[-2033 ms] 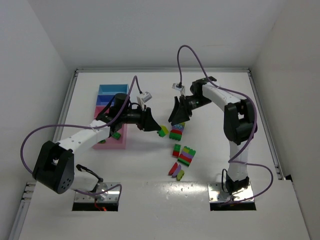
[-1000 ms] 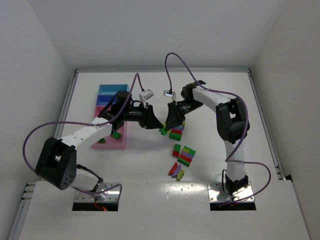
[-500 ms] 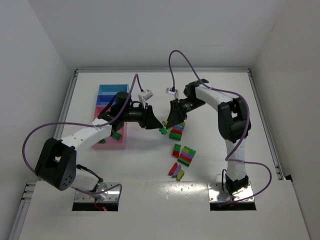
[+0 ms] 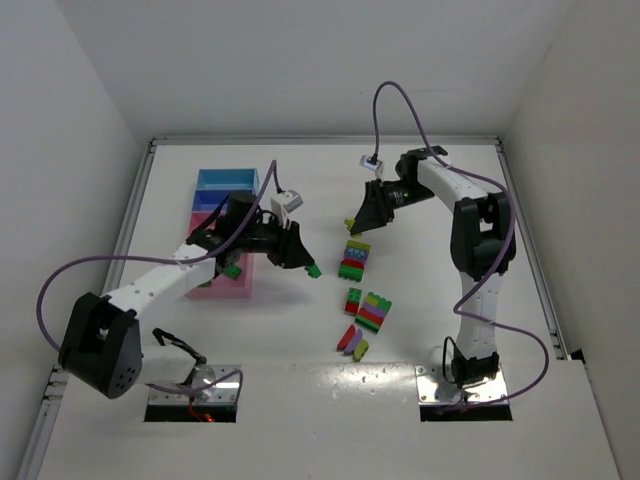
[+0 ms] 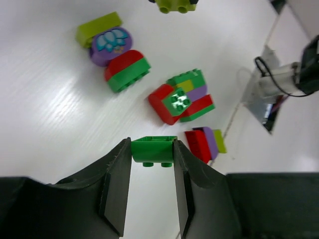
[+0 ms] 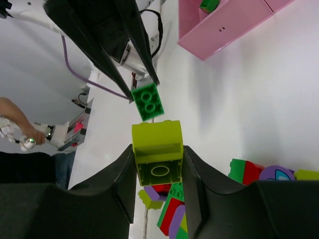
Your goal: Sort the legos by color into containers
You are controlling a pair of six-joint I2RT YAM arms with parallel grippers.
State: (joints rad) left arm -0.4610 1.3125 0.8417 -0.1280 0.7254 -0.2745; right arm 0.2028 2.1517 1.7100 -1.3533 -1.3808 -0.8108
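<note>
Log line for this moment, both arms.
left pincer: shut on green brick | right pincer: shut on yellow-green brick | multicoloured stacks: on table, unsorted

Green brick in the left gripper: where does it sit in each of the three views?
Top external: green brick at the left gripper tip, mid-table.
Left wrist: low centre, clamped between the fingers.
Right wrist: upper centre, studs facing the camera.
Shared landmark: the yellow-green brick in the right gripper; at the top edge in left wrist, centre in right wrist.
</note>
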